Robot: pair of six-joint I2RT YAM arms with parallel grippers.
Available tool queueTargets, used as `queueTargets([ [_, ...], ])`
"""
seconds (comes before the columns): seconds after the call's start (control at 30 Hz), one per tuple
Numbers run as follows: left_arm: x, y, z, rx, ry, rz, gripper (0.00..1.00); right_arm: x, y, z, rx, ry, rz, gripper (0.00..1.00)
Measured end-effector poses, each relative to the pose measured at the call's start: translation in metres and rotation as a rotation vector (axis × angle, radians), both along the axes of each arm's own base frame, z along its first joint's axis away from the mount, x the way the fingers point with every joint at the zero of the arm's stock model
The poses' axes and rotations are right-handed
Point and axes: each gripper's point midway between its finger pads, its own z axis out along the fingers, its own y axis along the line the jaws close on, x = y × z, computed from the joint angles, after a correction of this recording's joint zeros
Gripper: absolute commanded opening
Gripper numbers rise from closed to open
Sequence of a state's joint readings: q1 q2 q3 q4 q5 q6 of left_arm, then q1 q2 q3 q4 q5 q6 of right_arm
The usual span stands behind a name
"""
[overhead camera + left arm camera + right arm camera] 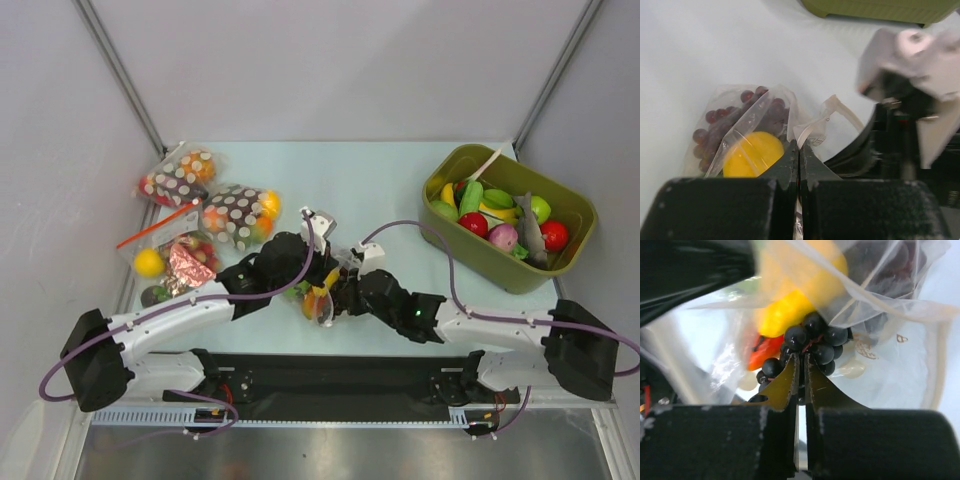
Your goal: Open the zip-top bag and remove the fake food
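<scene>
The clear zip-top bag lies at mid-table between both grippers. My left gripper is shut on a fold of the bag's film. Through the plastic I see a yellow fruit and purple grapes. My right gripper is shut on a dark grape bunch at the bag's mouth. A yellow pear-like piece and a small orange-red piece sit right behind the bunch, under the bag's film. A green piece shows in the bag.
A green bin of toy food stands at the right; its edge shows in the left wrist view. Dark white-dotted bags and a bag with a red zip strip lie at the left. The right arm's wrist is close by.
</scene>
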State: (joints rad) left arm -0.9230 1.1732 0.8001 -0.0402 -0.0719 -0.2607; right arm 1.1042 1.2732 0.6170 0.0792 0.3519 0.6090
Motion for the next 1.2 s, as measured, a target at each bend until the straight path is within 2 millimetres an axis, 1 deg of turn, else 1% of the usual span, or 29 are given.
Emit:
queueTargets([
  [0.17,0.005,0.006,-0.008,0.038,-0.003,0.035,0.00,-0.006,-0.006,0.031,0.069,-0.037,0.024,0.00],
  [0.33,0.008,0.011,-0.011,0.059,-0.006,0.061,0.00,-0.012,-0.020,0.062,0.121,-0.081,0.029,0.00],
  [0.5,0.011,0.013,-0.012,0.069,-0.011,0.071,0.01,-0.017,-0.038,0.082,0.133,-0.116,0.019,0.00],
  [0.6,0.012,0.013,-0.016,0.079,-0.005,0.074,0.00,-0.019,-0.046,0.094,0.149,-0.135,0.018,0.00],
  [0.73,0.017,0.017,-0.022,0.094,0.003,0.095,0.00,-0.023,-0.056,0.115,0.188,-0.164,0.018,0.00],
  [0.8,0.021,0.020,-0.024,0.100,0.009,0.109,0.00,-0.025,-0.060,0.131,0.216,-0.187,0.018,0.00],
  [0.9,0.027,0.026,-0.028,0.107,0.017,0.131,0.00,-0.026,-0.067,0.160,0.267,-0.232,0.020,0.00],
  [0.97,0.031,0.028,-0.031,0.113,0.024,0.142,0.00,-0.027,-0.071,0.176,0.289,-0.263,0.023,0.00],
  [1.07,0.034,0.029,-0.035,0.120,0.037,0.153,0.00,-0.024,-0.081,0.195,0.287,-0.315,0.008,0.00],
  [1.2,0.033,0.028,-0.036,0.119,0.043,0.145,0.00,-0.008,-0.102,0.214,0.223,-0.392,-0.059,0.00],
])
